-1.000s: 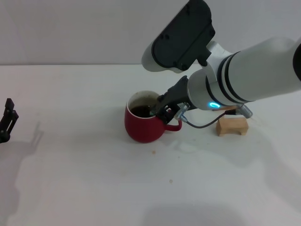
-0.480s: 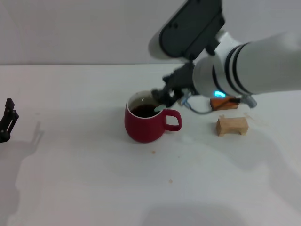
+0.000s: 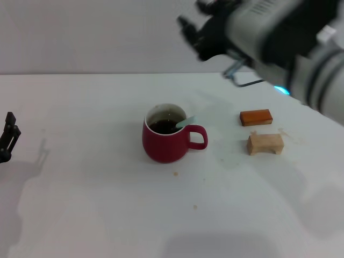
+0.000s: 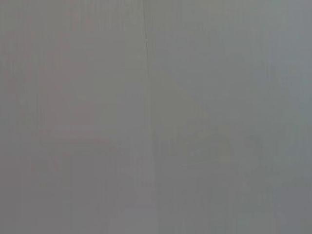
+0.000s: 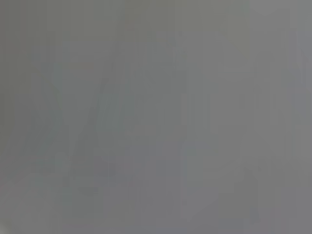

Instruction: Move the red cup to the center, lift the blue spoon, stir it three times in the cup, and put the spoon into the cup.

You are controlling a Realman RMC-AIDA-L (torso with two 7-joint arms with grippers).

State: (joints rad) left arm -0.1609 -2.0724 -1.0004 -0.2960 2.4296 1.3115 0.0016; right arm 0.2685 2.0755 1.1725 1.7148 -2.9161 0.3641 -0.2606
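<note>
The left tool (image 3: 8, 135) is parked at the worktop's (image 3: 80, 204) left edge; whether it is spread I cannot tell. The cup (image 3: 165, 141) stands mid-worktop, the spoon (image 3: 185, 121) inside, leaning on its rim. The right tool (image 3: 200, 33) hangs high above and right of the cup, blurred, grip unreadable, holding nothing.

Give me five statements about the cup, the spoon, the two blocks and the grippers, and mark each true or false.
1. The blue spoon stands in the red cup, its handle leaning on the rim. True.
2. The right gripper holds the spoon. False: it is high above the table, away from the spoon.
3. The orange-brown block lies beyond the tan wooden block. True.
4. The cup is empty. False: it holds dark liquid.
5. The left gripper is at the cup. False: it sits at the table's far left edge.
</note>
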